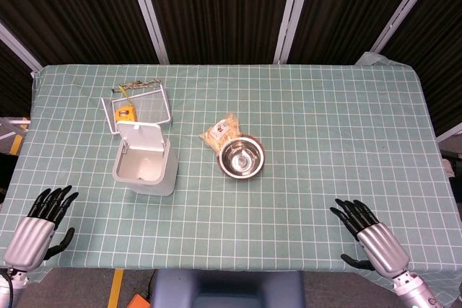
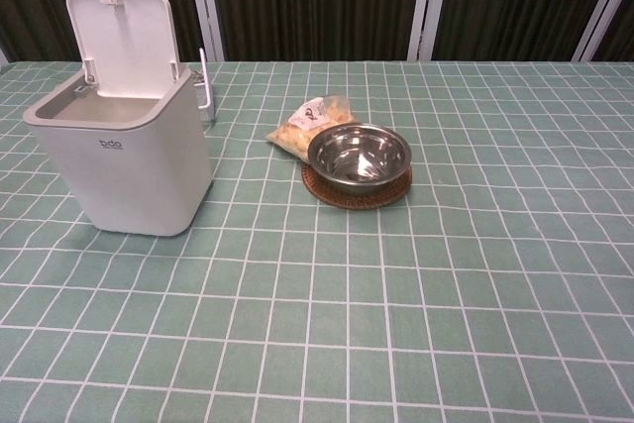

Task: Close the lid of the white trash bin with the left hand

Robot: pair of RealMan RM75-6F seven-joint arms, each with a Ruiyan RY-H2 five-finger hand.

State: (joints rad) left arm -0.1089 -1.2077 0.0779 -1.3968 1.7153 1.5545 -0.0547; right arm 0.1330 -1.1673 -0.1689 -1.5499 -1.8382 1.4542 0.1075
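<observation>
Nothing of the task is showing as done: the white trash bin (image 1: pixel 146 167) is sitting on the left part of the counter (image 1: pixel 325 113) with its lid (image 2: pixel 124 29) standing upright on the hinge at the far side, leaving the mouth wide open. The left hand (image 1: pixel 40 223) is resting near the counter's near left corner, fingers spread and holding nothing, well apart from the bin and nearer the robot than it. The right hand (image 1: pixel 372 234) is lying at the near right, likewise spread and empty. The chest view is showing neither hand. By my reading, the whole job is waiting: the left hand has to travel forward and inward to the bin, get behind or above the raised lid, and tip it down until it seats on the rim.
</observation>
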